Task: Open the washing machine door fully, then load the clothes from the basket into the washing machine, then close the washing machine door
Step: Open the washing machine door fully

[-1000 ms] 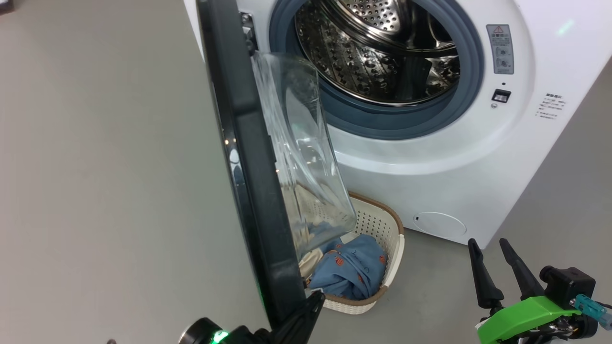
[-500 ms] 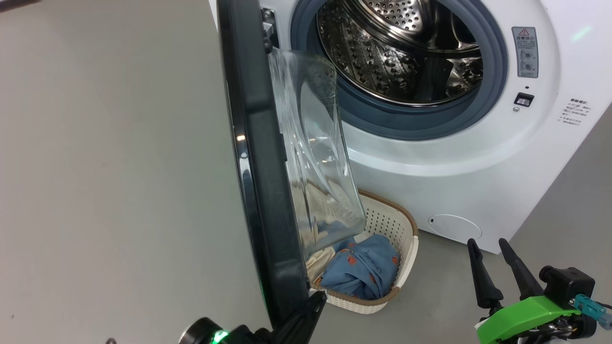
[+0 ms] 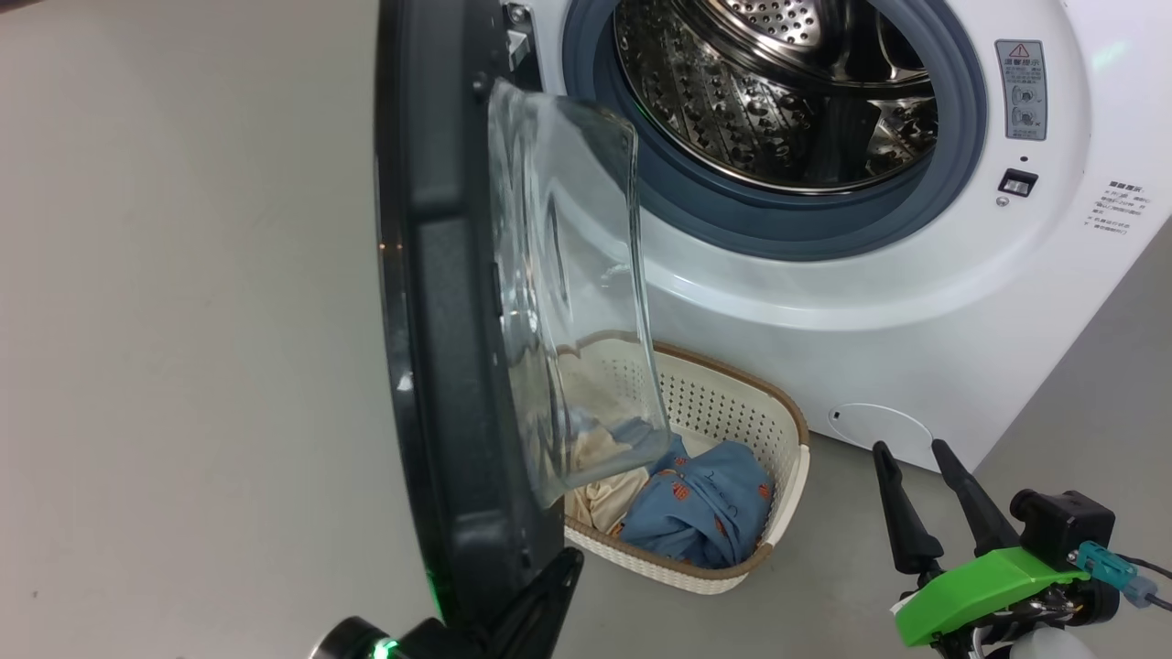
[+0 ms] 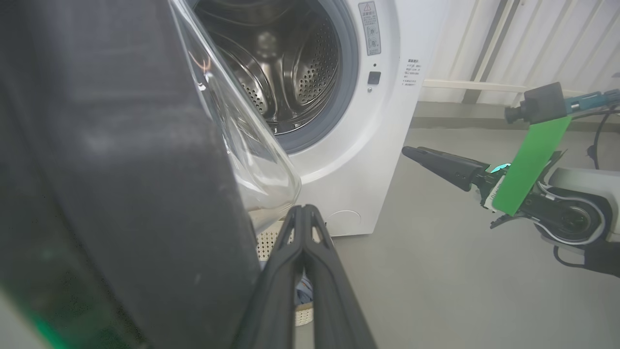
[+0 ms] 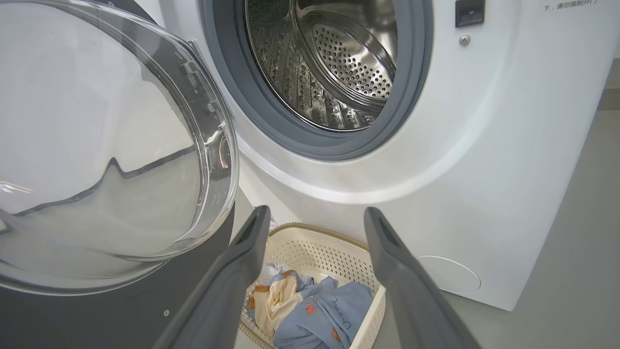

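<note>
The washing machine (image 3: 824, 302) stands with its steel drum (image 3: 778, 82) exposed. The washing machine door (image 3: 439, 320) hangs open on the left, edge-on to me, its glass bowl (image 3: 568, 293) bulging right. My left gripper (image 3: 563, 572) is shut with nothing in it, its tips at the inner side of the door's lower rim; the left wrist view shows the left gripper (image 4: 302, 211) beside the door (image 4: 121, 169). The basket (image 3: 795, 430) sits on the floor below the opening, holding the clothes (image 3: 705, 503), blue and cream. My right gripper (image 3: 911, 448) hangs open right of the basket, and the right gripper (image 5: 318, 215) is clear of the basket (image 5: 329, 254) and clothes (image 5: 319, 310).
A round white flap (image 3: 884, 426) sits low on the washer's front, close to my right fingertips. Grey floor (image 3: 183, 366) spreads to the left of the door. Pale wall panels (image 4: 533, 43) stand behind the washer's right side.
The door has swung further out to the left, and my shut left gripper has gone left with its lower rim. The head camera has shifted a little. My right gripper stays open.
</note>
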`<state>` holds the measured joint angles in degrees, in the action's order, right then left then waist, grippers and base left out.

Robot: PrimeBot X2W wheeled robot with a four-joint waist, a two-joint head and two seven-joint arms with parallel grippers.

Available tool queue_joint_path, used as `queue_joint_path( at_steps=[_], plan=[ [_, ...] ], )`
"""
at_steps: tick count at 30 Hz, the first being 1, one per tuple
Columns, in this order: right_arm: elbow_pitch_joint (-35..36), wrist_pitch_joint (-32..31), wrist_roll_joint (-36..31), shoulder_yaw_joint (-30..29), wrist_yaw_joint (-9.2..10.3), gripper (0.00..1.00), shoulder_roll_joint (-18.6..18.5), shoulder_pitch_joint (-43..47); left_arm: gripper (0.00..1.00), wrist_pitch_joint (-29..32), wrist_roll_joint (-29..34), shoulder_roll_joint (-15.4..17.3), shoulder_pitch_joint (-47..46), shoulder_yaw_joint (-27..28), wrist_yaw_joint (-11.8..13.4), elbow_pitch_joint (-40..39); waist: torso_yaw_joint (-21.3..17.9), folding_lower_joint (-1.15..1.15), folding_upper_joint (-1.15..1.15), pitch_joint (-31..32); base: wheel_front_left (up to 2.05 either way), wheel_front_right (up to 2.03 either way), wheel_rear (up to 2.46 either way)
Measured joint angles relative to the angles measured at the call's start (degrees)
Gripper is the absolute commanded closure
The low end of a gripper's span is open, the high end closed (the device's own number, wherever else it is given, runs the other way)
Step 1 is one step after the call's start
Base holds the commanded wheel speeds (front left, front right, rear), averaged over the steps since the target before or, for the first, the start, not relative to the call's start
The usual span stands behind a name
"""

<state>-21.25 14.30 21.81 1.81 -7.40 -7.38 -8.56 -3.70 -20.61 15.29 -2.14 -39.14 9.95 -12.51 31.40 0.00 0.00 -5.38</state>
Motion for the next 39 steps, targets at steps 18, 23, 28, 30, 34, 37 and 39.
queue_joint_path(
  at_steps=[18, 23, 28, 30, 34, 37, 39],
  plan=[
    [-0.8, 0.0, 0.5, 1.7, 0.00, 0.00, -1.1, -1.0, 1.00, -2.4, -2.9, 0.9, 2.5, 5.7, 3.9, 2.2, 0.2, 0.00, 0.00, -0.4, 0.00, 0.00, 0.00],
    [-1.0, 0.0, 0.5, 2.4, 0.00, 0.00, -1.5, -1.7, 1.00, -5.4, -6.1, 1.5, 3.1, 12.0, 5.6, 5.9, 0.3, 0.00, 0.00, -0.8, 0.00, 0.00, 0.00],
    [-1.0, 0.0, 0.5, 2.3, 0.00, 0.00, -1.7, -1.8, 1.00, -7.0, -8.8, 2.4, 2.9, 17.3, 6.7, 9.1, 0.3, 0.00, 0.00, -1.1, 0.00, 0.00, 0.00],
    [-1.0, 0.0, 0.5, 2.3, 0.00, 0.00, -1.7, -1.8, 1.00, -7.4, -9.3, 2.6, 2.3, 17.9, 6.7, 10.1, 0.2, 0.00, 0.00, -1.2, 0.00, 0.00, 0.00],
    [-1.0, 0.0, 0.5, 1.9, 0.00, 0.00, -1.7, -1.7, 1.00, -7.8, -10.2, 2.6, 0.4, 19.6, 6.6, 12.7, 0.2, 0.00, 0.00, -1.2, 0.00, 0.00, 0.00],
    [-0.9, 0.0, 0.5, 1.6, 0.00, 0.00, -1.8, -1.7, 1.00, -8.3, -10.7, 2.6, -1.1, 20.9, 6.4, 15.1, 0.1, 0.00, 0.00, -1.1, 0.00, 0.00, 0.00],
    [-0.8, 0.0, 0.5, 1.3, 0.00, 0.00, -1.9, -1.7, 1.00, -8.4, -11.3, 2.7, -2.0, 21.7, 6.4, 16.5, 0.1, 0.00, 0.00, -1.1, 0.00, 0.00, 0.00]
  ],
)
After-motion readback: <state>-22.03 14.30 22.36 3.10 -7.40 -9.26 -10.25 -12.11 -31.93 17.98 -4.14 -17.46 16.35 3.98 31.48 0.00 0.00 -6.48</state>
